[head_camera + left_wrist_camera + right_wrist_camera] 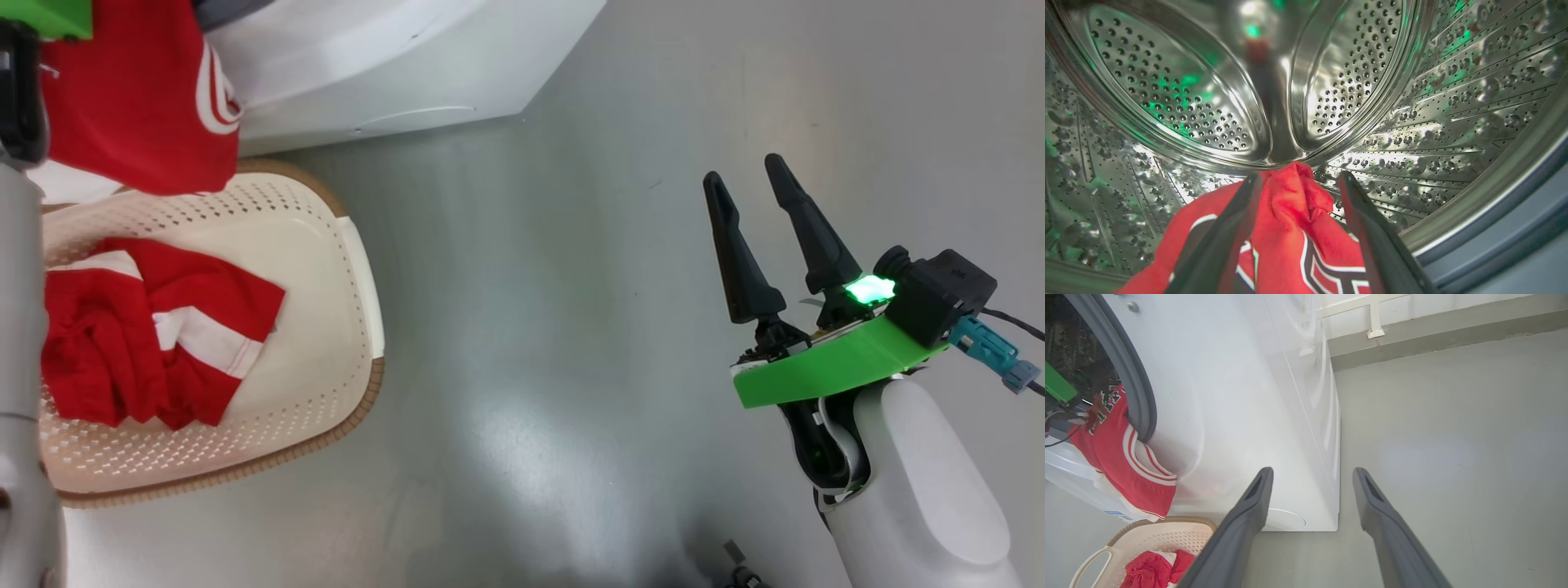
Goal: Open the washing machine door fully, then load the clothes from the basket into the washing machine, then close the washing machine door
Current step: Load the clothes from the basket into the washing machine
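My left gripper (1300,176) is inside the washing machine's steel drum (1180,102). Its fingers stand wide apart, and a red jersey (1290,228) lies loose between them. This jersey hangs out over the grey door seal (1133,384) and down the white front of the washing machine (1241,396). In the head view the jersey (139,98) dangles above the basket (351,269). More red and white clothes (147,343) lie in the basket. My right gripper (741,168) is open and empty over the floor, right of the machine. The washing machine door is out of view.
Grey floor (571,327) spreads between the basket and my right arm. In the right wrist view, a low grey ledge (1433,339) with a white frame runs behind the machine. My pale left forearm (20,367) crosses the basket's left side.
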Controlling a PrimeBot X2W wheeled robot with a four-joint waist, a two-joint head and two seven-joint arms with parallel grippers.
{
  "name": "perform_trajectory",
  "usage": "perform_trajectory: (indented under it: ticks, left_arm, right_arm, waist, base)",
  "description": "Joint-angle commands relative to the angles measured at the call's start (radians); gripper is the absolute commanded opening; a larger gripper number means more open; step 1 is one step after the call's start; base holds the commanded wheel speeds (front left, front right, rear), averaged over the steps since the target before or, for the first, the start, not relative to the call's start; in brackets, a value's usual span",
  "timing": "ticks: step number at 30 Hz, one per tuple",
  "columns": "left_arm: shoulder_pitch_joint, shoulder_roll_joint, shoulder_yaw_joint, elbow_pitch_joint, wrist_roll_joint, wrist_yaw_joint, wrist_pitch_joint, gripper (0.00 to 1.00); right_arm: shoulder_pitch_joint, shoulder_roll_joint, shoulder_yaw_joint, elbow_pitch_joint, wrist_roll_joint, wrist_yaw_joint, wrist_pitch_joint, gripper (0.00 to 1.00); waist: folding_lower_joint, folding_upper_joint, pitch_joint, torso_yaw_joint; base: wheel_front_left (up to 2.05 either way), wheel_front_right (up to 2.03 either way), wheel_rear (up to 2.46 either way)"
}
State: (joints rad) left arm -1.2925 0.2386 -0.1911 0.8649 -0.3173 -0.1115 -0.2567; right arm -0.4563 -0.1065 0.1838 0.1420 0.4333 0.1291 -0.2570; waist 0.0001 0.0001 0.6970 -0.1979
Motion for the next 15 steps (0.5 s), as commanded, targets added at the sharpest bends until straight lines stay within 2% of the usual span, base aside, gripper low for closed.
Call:
perform_trajectory:
  ticks: [1,15]
  left_arm:
    - [0.033,0.042,0.016,-0.059,0.015,-0.007,-0.005,1.00]
    - [0.339,0.034,0.072,-0.365,0.026,-0.013,-0.005,1.00]
  right_arm:
    - [0.009,-0.006,0.019,-0.018,0.002,0.002,-0.005,1.00]
    - [0.021,-0.024,0.022,-0.008,0.006,0.002,-0.005,1.00]
  waist:
    - [-0.0001,-0.0001,-0.012,0.011]
    - [-0.0001,-0.0001,-0.074,0.050]
  base:
    - [0.00,0.00,0.00]
    - [0.00,0.00,0.00]
